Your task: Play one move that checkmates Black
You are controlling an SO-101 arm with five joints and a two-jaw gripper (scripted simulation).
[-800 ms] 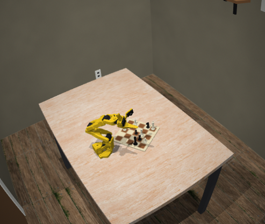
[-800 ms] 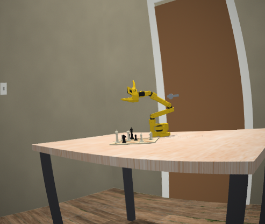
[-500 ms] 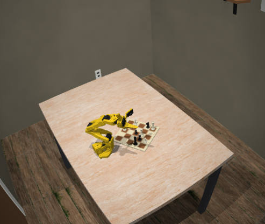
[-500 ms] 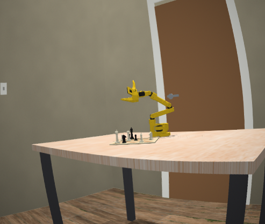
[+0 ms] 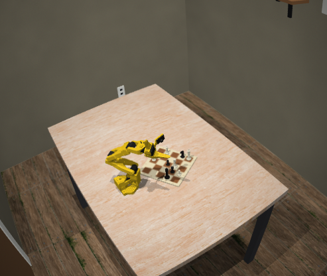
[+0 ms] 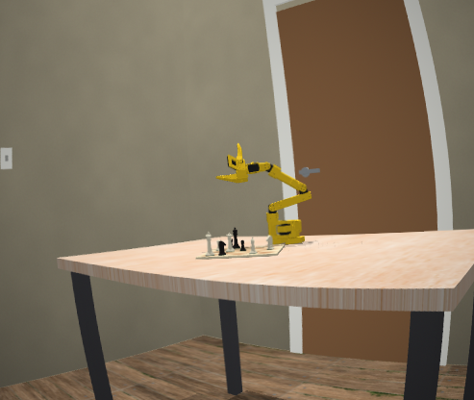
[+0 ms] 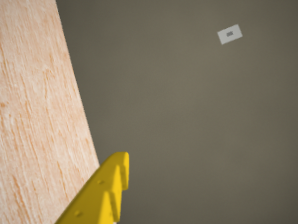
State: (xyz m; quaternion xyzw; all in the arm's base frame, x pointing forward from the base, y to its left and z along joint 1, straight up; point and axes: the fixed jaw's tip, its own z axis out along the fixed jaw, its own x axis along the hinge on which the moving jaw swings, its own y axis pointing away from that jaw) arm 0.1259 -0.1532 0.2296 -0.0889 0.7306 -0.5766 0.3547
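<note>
A small chessboard (image 5: 192, 164) (image 6: 278, 249) lies on the table in front of the yellow arm's base. White pieces (image 5: 188, 154) (image 6: 209, 243) and black pieces (image 5: 167, 173) (image 6: 235, 237) stand upright on it. My gripper (image 5: 162, 145) (image 6: 229, 164) is open and empty. It is raised high above the near edge of the board. In the wrist view only one yellow jaw (image 7: 102, 192) shows, against the table edge and the wall; the board is out of that view.
The wooden table (image 5: 145, 109) (image 6: 355, 269) (image 7: 35, 125) bears the arm's base (image 5: 127, 183) (image 6: 285, 231) beside the board. A wall outlet (image 5: 121, 90) (image 7: 229, 34) sits behind the table, and a brown door (image 6: 355, 120) stands behind the arm.
</note>
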